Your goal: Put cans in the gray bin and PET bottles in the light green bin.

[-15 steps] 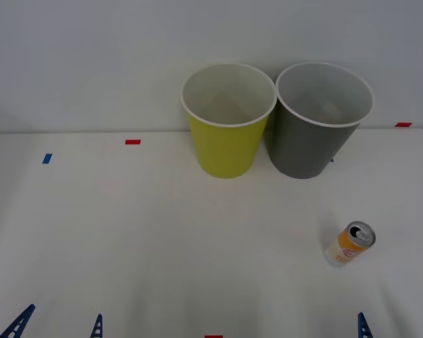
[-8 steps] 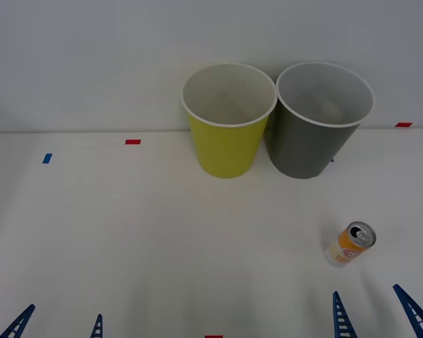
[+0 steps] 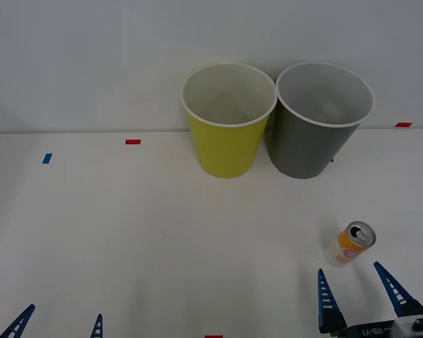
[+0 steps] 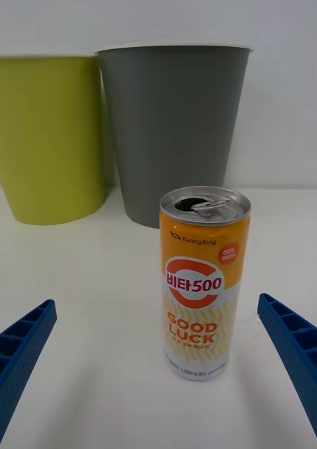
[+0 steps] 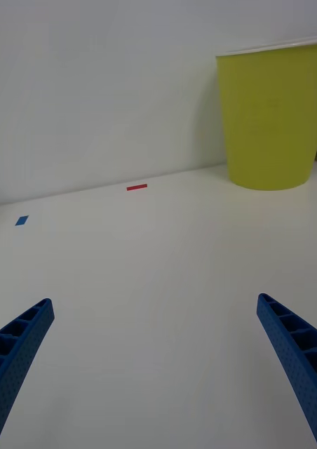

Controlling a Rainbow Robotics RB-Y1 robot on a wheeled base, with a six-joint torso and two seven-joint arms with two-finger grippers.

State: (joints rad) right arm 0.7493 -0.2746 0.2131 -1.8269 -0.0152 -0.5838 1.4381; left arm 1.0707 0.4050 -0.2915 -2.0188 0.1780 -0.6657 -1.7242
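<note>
Near the right edge of the worktop point(image 3: 92, 232), the right claw point(image 3: 358, 290) closes in on the can point(image 3: 350, 244).

Spread wide and holding nothing, the right claw has pushed forward from the near edge within the last second, so its two blue fingers point(image 4: 18, 354) now sit just short of the upright orange-and-white can, one to each side and not yet touching it. That advance suggests a grasp is about to follow. Far beyond the can stands the gray bin point(image 3: 317, 127), where it belongs, touching the light green bin point(image 3: 227, 123) on its left. At the near left, the left claw point(image 3: 56, 325) waits unmoved, open and empty.
</note>
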